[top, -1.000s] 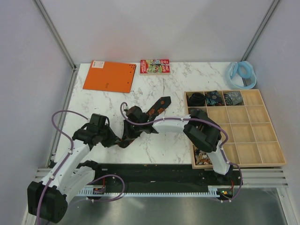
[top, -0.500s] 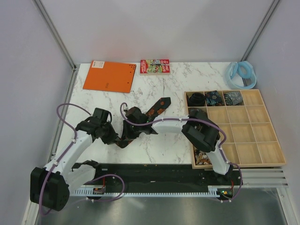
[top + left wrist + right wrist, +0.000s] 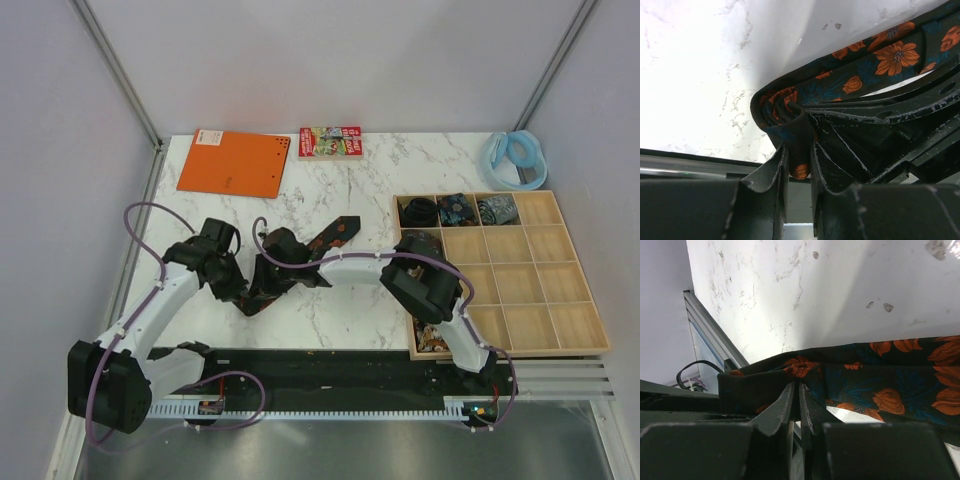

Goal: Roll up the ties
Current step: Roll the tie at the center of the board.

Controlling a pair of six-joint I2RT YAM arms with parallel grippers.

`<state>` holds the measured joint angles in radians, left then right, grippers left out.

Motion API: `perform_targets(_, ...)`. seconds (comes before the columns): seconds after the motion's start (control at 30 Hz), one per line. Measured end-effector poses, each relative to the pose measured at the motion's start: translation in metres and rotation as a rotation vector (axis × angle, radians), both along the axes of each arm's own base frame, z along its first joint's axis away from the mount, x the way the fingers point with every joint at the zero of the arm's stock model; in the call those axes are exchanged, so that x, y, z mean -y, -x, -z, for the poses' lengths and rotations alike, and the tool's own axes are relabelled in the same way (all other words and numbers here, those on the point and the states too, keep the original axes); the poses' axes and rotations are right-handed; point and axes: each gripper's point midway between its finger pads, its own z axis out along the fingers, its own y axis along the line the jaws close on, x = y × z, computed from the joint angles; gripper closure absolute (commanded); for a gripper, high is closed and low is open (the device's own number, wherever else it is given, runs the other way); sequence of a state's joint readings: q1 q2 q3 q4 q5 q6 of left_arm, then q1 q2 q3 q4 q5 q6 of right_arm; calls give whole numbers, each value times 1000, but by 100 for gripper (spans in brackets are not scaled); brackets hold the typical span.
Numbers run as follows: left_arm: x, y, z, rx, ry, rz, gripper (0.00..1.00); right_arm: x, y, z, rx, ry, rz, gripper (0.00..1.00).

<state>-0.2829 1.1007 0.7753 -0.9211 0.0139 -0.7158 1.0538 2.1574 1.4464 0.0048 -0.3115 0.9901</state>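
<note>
The black orange-flowered tie (image 3: 337,231) lies diagonally, near end curled; at least five rolled ties (image 3: 458,208) sit in tray (image 3: 590,346).

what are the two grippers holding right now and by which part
Both grip the black floral tie: left gripper pinches its bunched end, right gripper pinches its edge close by.

Both at near end of the flowered tie (image 3: 339,229): left hand (image 3: 241,296) and right hand (image 3: 263,289)
</note>
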Motion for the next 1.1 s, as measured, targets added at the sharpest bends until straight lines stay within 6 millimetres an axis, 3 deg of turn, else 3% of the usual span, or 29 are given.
perform_targets(0.2, -7, 4, 4, -24, -40, 19, 98, -6, 5, 3, -17, -15, -5, 85)
perform_targets(0.63, 2, -6, 16, -101, -120, 103, 98, 6, 6, 17, -27, 29, -1, 78)
perform_targets(0.87, 7, -18, 18, -94, -156, 122, 98, 30, -6, 19, -24, 75, 13, 64)
perform_targets(1.1, 15, -25, 22, -107, -185, 155, 94, 61, -20, -3, 23, 98, 34, 57)
